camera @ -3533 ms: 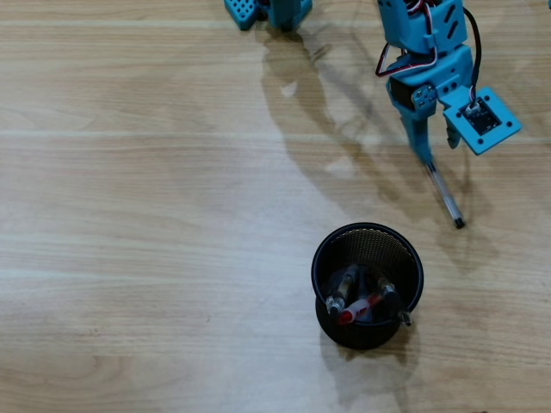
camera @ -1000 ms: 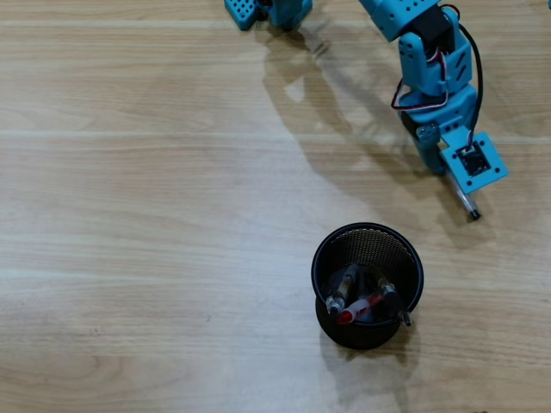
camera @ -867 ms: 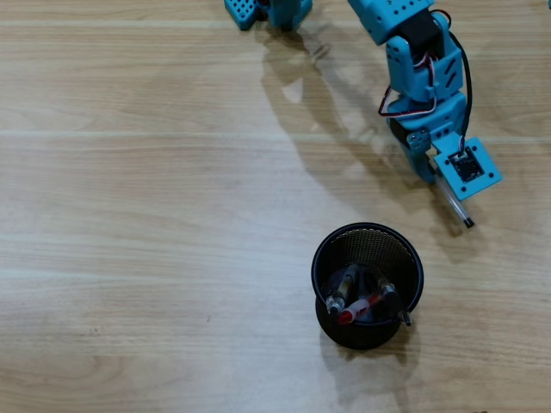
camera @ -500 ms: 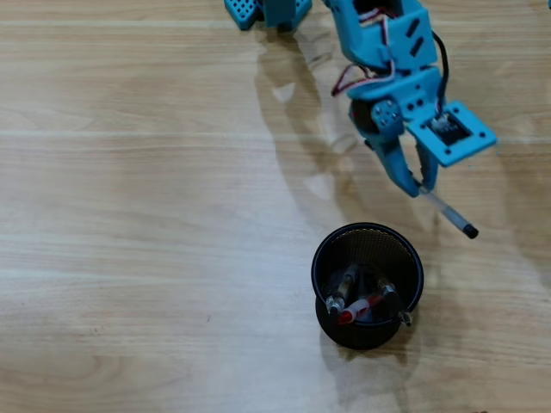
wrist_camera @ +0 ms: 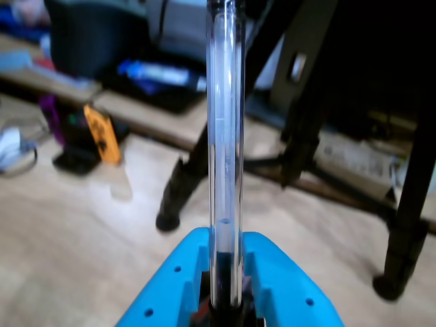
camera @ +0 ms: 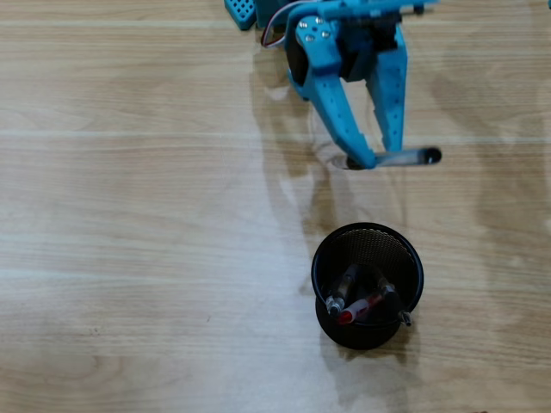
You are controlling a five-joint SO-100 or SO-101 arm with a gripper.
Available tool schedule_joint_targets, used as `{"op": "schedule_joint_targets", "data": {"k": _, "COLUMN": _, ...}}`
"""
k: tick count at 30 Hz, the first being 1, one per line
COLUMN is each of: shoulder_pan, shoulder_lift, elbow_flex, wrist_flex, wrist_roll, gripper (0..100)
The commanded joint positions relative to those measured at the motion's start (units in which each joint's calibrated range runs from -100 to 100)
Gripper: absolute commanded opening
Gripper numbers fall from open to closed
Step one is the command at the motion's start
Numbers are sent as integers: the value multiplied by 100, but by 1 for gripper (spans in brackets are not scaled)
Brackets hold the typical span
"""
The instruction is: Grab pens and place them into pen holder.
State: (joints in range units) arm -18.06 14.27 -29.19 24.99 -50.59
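Note:
My blue gripper (camera: 376, 155) is shut on a clear-barrelled pen (camera: 411, 157) with a dark end, which sticks out to the right in the overhead view, above the table. In the wrist view the pen (wrist_camera: 225, 150) runs straight up between the blue jaws of my gripper (wrist_camera: 225, 272). The black mesh pen holder (camera: 327, 258) stands on the wooden table below my gripper in the overhead view. Several pens (camera: 349, 301) lean inside it, one with red. My gripper is apart from the holder.
The wooden table (camera: 129, 215) spreads around. A blue arm base part (camera: 242, 12) sits at the top edge. In the wrist view dark tripod or chair legs (wrist_camera: 180, 191) and floor clutter show beyond.

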Motion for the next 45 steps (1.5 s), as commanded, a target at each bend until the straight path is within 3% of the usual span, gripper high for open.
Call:
{"op": "schedule_joint_targets", "data": {"k": 1, "shoulder_pan": 82, "shoulder_lift": -311, "elbow_flex": 87, "wrist_flex": -636, "wrist_roll": -156, "gripper": 2}}
{"op": "schedule_joint_targets", "data": {"k": 6, "shoulder_pan": 82, "shoulder_lift": -217, "elbow_flex": 1010, "wrist_flex": -1948, "wrist_roll": -182, "gripper": 2}}
{"op": "schedule_joint_targets", "data": {"k": 14, "shoulder_pan": 91, "shoulder_lift": 649, "elbow_flex": 2231, "wrist_flex": -5164, "wrist_roll": -418, "gripper": 2}}
{"op": "schedule_joint_targets", "data": {"k": 17, "shoulder_pan": 91, "shoulder_lift": 980, "elbow_flex": 2449, "wrist_flex": -5765, "wrist_roll": -418, "gripper": 2}}
{"op": "schedule_joint_targets", "data": {"k": 28, "shoulder_pan": 91, "shoulder_lift": 1422, "elbow_flex": 2485, "wrist_flex": -5929, "wrist_roll": -418, "gripper": 3}}
{"op": "schedule_joint_targets", "data": {"k": 36, "shoulder_pan": 91, "shoulder_lift": 1430, "elbow_flex": 2485, "wrist_flex": -5929, "wrist_roll": -413, "gripper": 15}}
{"op": "schedule_joint_targets", "data": {"k": 45, "shoulder_pan": 91, "shoulder_lift": 1337, "elbow_flex": 2512, "wrist_flex": -5857, "wrist_roll": -366, "gripper": 14}}
